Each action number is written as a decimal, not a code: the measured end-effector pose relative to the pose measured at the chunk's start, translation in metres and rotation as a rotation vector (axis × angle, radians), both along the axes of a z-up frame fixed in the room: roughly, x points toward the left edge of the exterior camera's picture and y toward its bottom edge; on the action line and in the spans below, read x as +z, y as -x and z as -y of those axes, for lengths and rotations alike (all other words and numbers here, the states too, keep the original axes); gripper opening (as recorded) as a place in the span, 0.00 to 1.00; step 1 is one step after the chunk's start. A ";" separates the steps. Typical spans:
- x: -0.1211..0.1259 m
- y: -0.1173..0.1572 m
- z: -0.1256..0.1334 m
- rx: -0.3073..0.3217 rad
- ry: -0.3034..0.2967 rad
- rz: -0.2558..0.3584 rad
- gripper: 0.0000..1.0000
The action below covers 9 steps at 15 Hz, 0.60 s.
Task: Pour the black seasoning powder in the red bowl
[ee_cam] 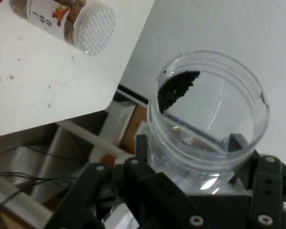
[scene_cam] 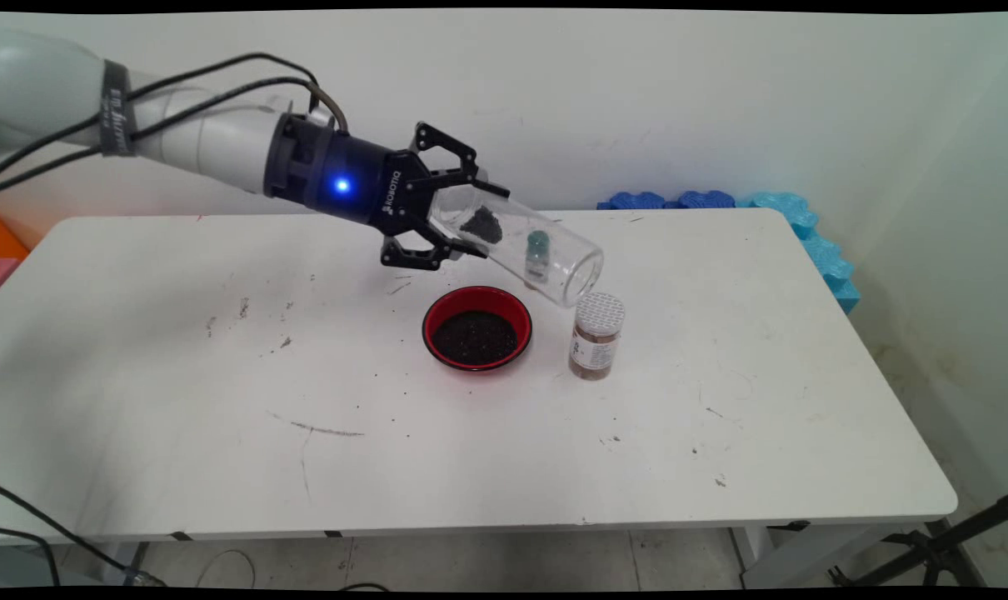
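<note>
My gripper [scene_cam: 458, 218] is shut on the base of a clear plastic jar [scene_cam: 521, 243], held tipped nearly sideways with its open mouth pointing right and slightly down. A small clump of dark grains [scene_cam: 481, 223] clings inside the jar. Just below and left of the jar's mouth stands a red bowl [scene_cam: 476, 327] with dark grains in it. A spice jar [scene_cam: 596, 335] with a white perforated lid stands upright right of the bowl, under the jar's mouth. In the hand view the clear jar [ee_cam: 207, 119] rises from between the fingers, the dark grains [ee_cam: 177, 89] on its wall, the spice jar [ee_cam: 69, 24] at the upper left.
The white table [scene_cam: 221, 400] carries scuffs and scattered dark specks. Blue foam pieces [scene_cam: 804, 229] lie at the back right corner against the wall. Black cables hang at the lower left, and a stand leg shows at the lower right on the floor.
</note>
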<state>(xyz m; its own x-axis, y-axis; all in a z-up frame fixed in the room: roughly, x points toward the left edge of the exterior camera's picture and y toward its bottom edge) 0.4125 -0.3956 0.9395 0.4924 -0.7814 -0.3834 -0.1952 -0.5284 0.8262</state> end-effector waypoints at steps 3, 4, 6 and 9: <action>0.013 0.001 -0.008 -0.068 0.076 0.050 0.00; 0.017 0.002 -0.010 -0.097 0.107 0.070 0.00; 0.023 0.004 -0.014 -0.148 0.164 0.103 0.00; 0.033 0.007 -0.021 -0.250 0.291 0.169 0.00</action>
